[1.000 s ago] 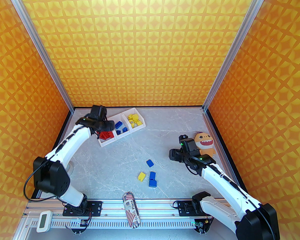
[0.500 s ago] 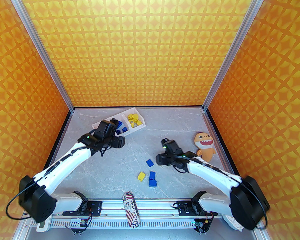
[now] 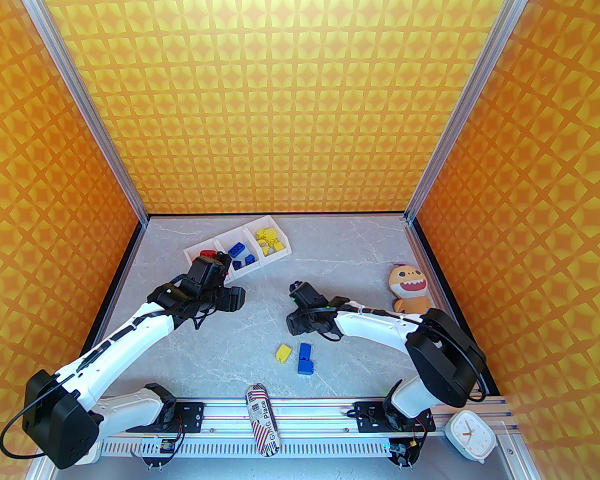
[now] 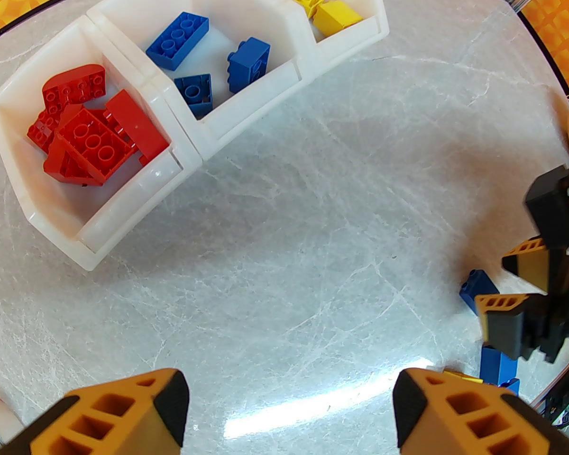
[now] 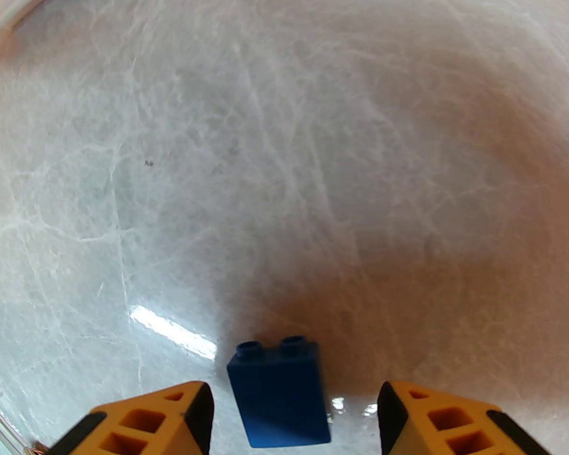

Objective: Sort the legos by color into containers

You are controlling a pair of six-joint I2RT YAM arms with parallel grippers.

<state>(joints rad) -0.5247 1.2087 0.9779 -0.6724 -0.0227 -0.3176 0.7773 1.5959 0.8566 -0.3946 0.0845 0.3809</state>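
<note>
The containers point(image 3: 276, 255) are a row of three joined white bins at the back left, with red legos point(image 4: 90, 131), blue legos point(image 4: 189, 59) and yellow legos point(image 4: 320, 10) sorted in them. My left gripper point(image 3: 232, 298) hovers open just in front of the tray, and its fingers point(image 4: 123, 415) have nothing between them. My right gripper point(image 3: 295, 325) is low over mid-table. It is open, with one finger on either side of a small blue brick point(image 5: 277, 396) and a gap on both sides. A yellow brick point(image 3: 283, 352) and blue bricks point(image 3: 305, 359) lie just in front of it.
An orange plush monster point(image 3: 411, 288) sits at the right edge behind the right arm. A stars-and-stripes cylinder point(image 3: 262, 418) lies across the front rail. A white clock point(image 3: 467, 430) stands at the front right corner. Orange patterned walls enclose the table.
My left arm has drawn back from over the red bin toward the table's middle. My right arm has swung left from beside the plush down onto the blue brick, and its jaws have narrowed.
</note>
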